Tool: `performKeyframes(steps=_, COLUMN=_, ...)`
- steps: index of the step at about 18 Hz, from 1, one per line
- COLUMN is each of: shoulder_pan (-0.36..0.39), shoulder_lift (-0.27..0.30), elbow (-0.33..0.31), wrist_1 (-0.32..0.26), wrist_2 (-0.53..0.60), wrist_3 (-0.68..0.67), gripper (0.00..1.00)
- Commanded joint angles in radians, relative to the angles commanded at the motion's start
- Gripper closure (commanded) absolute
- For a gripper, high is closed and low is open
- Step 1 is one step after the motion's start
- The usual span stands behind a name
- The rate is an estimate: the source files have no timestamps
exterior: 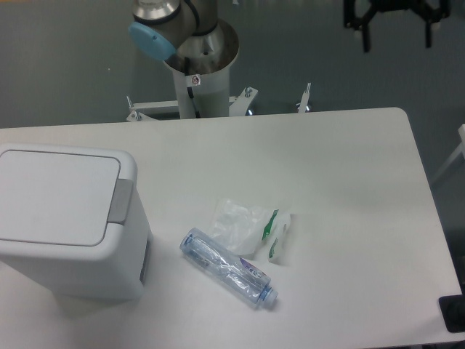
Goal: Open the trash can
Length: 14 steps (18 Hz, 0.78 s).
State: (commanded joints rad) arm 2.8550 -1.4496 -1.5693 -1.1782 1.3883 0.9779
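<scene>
The clear plastic bottle (229, 268) and a crumpled plastic wrapper (251, 227) lie on the white desk (349, 189), well below and left of the end effector (396, 22). The trash can (69, 218) sits far to its left at the desk edge, lid flat and shut, grey push bar (120, 200) untouched, so I think opening has not started. The end effector hangs high at the far right with its fingers spread open, holding nothing.
</scene>
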Motion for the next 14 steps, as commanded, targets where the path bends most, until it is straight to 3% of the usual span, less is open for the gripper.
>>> performKeyframes(steps=3, shoulder_pan=-0.104, shoulder_lift=-0.006, elbow=0.000, wrist_1=0.000, wrist_2=-0.003, wrist_3=-0.198, gripper=0.00)
performKeyframes(steps=6, shoulder_pan=-0.228, shoulder_lift=-0.054, elbow=0.015, wrist_1=0.012, wrist_2=-0.021, wrist_3=-0.428, gripper=0.00)
performKeyframes(steps=9, shoulder_pan=-0.319, shoulder_lift=-0.103, elbow=0.015, wrist_1=0.087, wrist_2=-0.037, wrist_3=-0.643, gripper=0.00)
performKeyframes(steps=14, shoulder_pan=-0.411, shoulder_lift=-0.179, elbow=0.018, wrist_1=0.179, wrist_2=-0.055, wrist_3=-0.810, gripper=0.00)
